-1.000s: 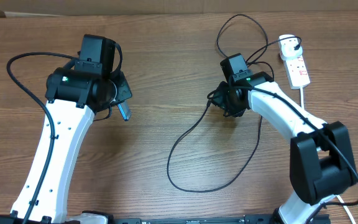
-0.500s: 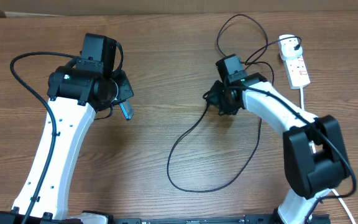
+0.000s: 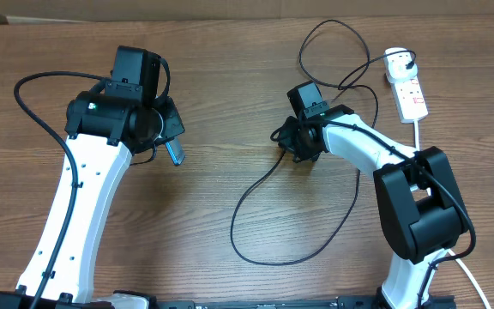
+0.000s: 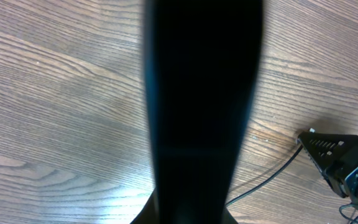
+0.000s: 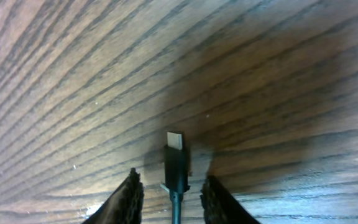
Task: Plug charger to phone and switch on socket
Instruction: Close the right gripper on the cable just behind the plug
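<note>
Right gripper (image 5: 170, 185) straddles the connector tip of the charger (image 5: 176, 167), jaws parted either side, poised to pinch it, well apart from the socket (image 3: 412, 96). Left gripper (image 3: 168, 142), farther from the socket, clamps the phone (image 3: 175, 154), probably presenting its port.

The tabletop (image 3: 230, 86) was brown with darker streaked wood grain. Between the black fingers of the right gripper (image 5: 171, 182), the charger (image 5: 176, 168) was black with a pale silvery tip. Away from that gripper, the socket (image 3: 412, 96) was white with red markings. Both arms (image 3: 67, 223) were white with black joints.
</note>
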Controlling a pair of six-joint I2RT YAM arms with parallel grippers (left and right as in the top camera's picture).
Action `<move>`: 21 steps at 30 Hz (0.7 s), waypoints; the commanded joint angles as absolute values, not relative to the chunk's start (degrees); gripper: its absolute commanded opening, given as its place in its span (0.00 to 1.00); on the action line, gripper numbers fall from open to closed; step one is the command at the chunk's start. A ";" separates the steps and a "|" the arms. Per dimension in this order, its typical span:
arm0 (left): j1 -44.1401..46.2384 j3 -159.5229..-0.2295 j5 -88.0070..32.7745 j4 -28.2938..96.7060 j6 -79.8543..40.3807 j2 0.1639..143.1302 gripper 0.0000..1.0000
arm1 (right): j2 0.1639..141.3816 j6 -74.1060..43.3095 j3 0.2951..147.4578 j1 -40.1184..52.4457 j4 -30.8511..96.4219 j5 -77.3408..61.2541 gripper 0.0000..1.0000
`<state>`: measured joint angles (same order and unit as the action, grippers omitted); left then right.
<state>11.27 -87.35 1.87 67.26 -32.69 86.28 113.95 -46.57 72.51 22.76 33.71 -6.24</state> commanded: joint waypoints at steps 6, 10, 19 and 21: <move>11.29 -87.46 1.43 66.57 -33.23 86.15 0.04 | 115.33 -46.59 72.27 22.87 34.24 -6.50 0.26; 11.29 -87.46 1.43 66.52 -33.23 86.15 0.04 | 115.33 -46.59 72.27 22.87 34.33 -6.50 0.22; 11.29 -87.46 1.41 66.37 -33.23 86.15 0.04 | 115.44 -46.59 72.27 22.87 34.35 -6.52 0.22; 11.29 -87.46 1.39 66.35 -33.23 86.15 0.04 | 115.55 -46.59 72.27 22.87 34.37 -6.52 0.20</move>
